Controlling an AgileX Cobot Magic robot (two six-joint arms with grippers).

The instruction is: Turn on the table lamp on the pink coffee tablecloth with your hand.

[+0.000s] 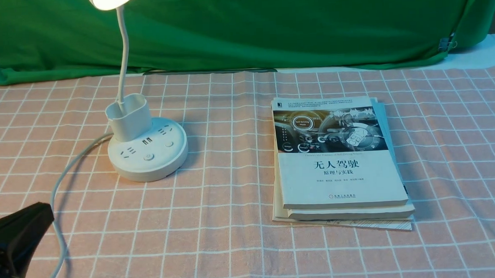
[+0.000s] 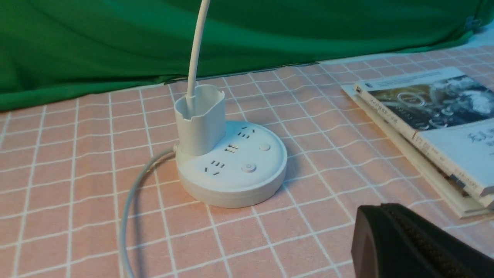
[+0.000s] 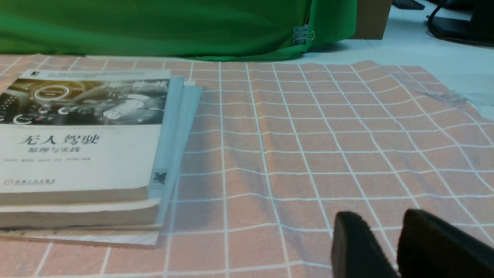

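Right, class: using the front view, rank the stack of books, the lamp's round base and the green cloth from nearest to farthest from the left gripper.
1. Lamp's round base: ahead of the left gripper.
2. Stack of books: far to its right.
3. Green cloth: cannot rank against the books.

Open pink cloth (image 1: 201, 224) between lamp base (image 1: 148, 160) and book stack (image 1: 342, 164); passable. Book stack blocks right side. Gooseneck (image 1: 124, 56) and cup (image 1: 130, 118) obstruct behind buttons (image 1: 149, 157). Cord (image 1: 61, 184) crosses left side, seemingly close to left gripper (image 2: 386, 208).

the lamp (image 1: 148, 153) stands left of the stacked books (image 1: 340, 160).
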